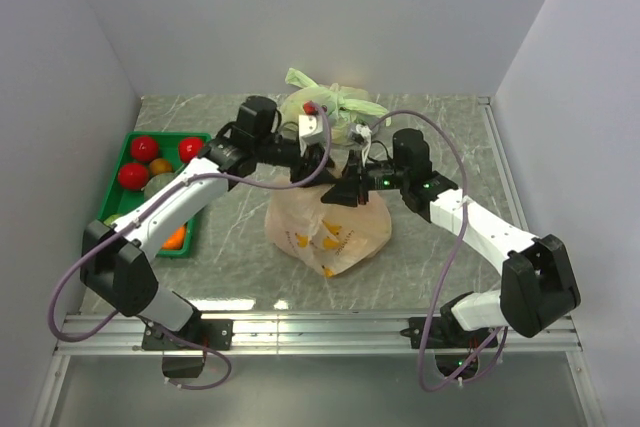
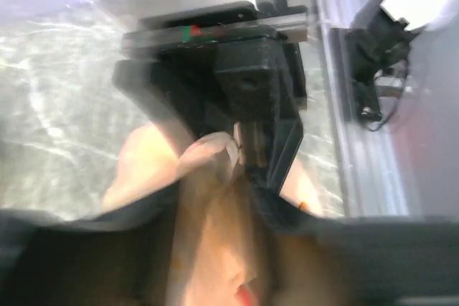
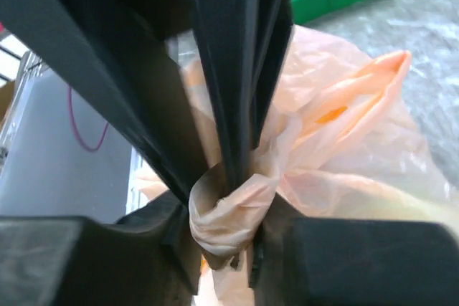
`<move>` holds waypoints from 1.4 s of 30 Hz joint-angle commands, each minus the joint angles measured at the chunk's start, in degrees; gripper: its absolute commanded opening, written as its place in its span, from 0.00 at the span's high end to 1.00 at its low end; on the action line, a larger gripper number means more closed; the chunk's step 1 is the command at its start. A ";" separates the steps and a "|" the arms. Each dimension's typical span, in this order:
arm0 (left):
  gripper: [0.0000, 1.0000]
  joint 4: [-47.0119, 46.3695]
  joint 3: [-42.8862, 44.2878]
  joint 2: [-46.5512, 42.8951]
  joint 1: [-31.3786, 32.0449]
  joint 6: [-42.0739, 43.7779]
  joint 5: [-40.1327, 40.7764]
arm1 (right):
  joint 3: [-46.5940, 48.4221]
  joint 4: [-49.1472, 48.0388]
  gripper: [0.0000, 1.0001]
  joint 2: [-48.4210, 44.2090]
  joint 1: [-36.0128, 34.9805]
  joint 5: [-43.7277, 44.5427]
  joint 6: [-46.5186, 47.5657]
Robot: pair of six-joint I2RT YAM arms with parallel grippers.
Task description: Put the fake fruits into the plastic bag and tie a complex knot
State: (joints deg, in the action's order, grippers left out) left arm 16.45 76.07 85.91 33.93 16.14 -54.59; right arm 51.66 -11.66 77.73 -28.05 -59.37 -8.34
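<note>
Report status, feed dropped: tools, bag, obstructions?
Right tool clamps twisted neck of translucent peach plastic bag. Left tool at same neck, grip unclear. Knotted pale green bag behind.

Top camera: high above near edge, looking down across grey marbled table (image 1: 235, 269). Both wrist cameras: extremely close, sharing twisted neck of translucent peach-orange plastic bag (image 1: 330, 229) (image 2: 208, 238) (image 3: 344, 130).

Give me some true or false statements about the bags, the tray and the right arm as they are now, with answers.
1. The peach-orange plastic bag lies nearer the arm bases than the pale green bag. True.
2. The green tray is on the robot's right. False: it is on its left.
3. The tray holds only yellow fruits. False: red fake fruits are in it.
4. The right end effector has the bag's twisted neck between its fingers. True.
</note>
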 commanded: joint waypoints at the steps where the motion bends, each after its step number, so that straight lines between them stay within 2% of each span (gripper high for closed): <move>1: 0.45 -4.32 4.78 -3.64 -0.70 -2.41 0.97 | 0.55 1.64 1.00 0.22 0.11 2.07 -4.06; 3: 0.36 -4.06 5.57 -5.04 -4.39 -6.20 0.19 | 0.64 3.91 1.00 -0.04 0.10 2.33 -1.78; 7: 0.29 -2.04 4.62 -7.94 -8.79 -6.92 1.32 | 1.95 7.70 1.00 -0.13 0.28 1.89 1.57; 9: 0.28 -2.03 2.78 -9.00 -10.63 -7.52 2.20 | 2.83 9.89 1.00 0.05 0.28 1.46 3.66; 11: 0.30 -2.38 2.06 -9.18 -12.91 -8.40 -0.25 | 3.62 11.21 1.00 0.22 0.28 1.37 5.42; 14: 0.32 -0.54 2.06 -9.09 -13.10 -7.53 -2.01 | 6.17 17.70 1.00 0.49 0.28 1.80 9.98; 19: 0.22 5.69 0.22 -8.56 -12.40 -8.23 -5.26 | 8.63 19.92 1.00 0.58 0.28 2.95 11.68; 23: 0.20 6.32 -4.61 -10.41 -8.80 -9.28 -3.87 | 8.63 19.22 1.00 0.40 0.28 2.69 10.80; 26: 0.26 4.12 -7.16 -10.85 -6.61 -10.34 -3.07 | 8.55 19.92 1.00 0.14 0.28 3.21 12.02; 27: 0.38 4.12 -6.99 -10.68 -6.25 -10.08 -2.46 | 8.55 21.05 1.00 -0.12 0.28 3.47 12.64; 29: 0.51 5.61 -6.20 -9.71 -6.07 -8.68 -2.54 | 8.28 21.59 1.00 -0.56 0.28 3.91 13.52; 30: 0.67 5.96 -5.50 -9.45 -6.16 -8.24 -2.45 | 8.11 22.20 1.00 -0.65 0.28 4.35 13.87; 32: 0.80 7.54 -4.71 -9.36 -6.16 -5.79 -4.03 | 7.67 22.30 1.00 -0.83 0.37 5.14 13.53; 33: 0.92 7.63 -4.53 -9.62 -6.16 -5.16 -5.34 | 7.41 21.77 1.00 -0.92 0.28 5.75 12.91; 34: 0.97 7.63 -4.70 -10.14 -6.07 -4.20 -8.22 | 7.23 21.51 1.00 -0.74 0.28 6.98 12.30; 35: 0.99 6.50 -5.05 -11.54 -5.64 -3.49 -8.60 | 7.14 21.16 0.91 -0.74 0.28 7.25 10.81; 37: 1.00 4.39 -7.16 -12.87 -5.02 -4.01 -8.95 | 6.70 20.28 0.84 -0.83 0.28 6.99 9.84; 38: 1.00 4.73 -7.51 -13.31 -4.32 -3.49 -9.22 | 6.61 20.19 0.69 -0.83 0.28 6.64 9.05; 40: 0.99 6.92 -6.91 -12.79 -3.53 -1.74 -8.96 | 6.44 20.36 0.68 -0.83 0.28 5.68 9.22; 41: 0.99 7.71 -6.38 -12.44 -3.52 -1.81 -6.78 | 6.26 20.27 0.77 -1.09 0.28 5.50 9.57; 42: 0.76 6.85 -5.94 -12.43 -3.70 -2.95 -5.11 | 6.00 20.19 0.84 -1.18 0.28 5.58 9.74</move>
State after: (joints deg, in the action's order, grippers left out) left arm 23.44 68.66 74.56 29.76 12.43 -60.49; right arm 57.93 9.89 78.24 -27.62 -53.41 1.74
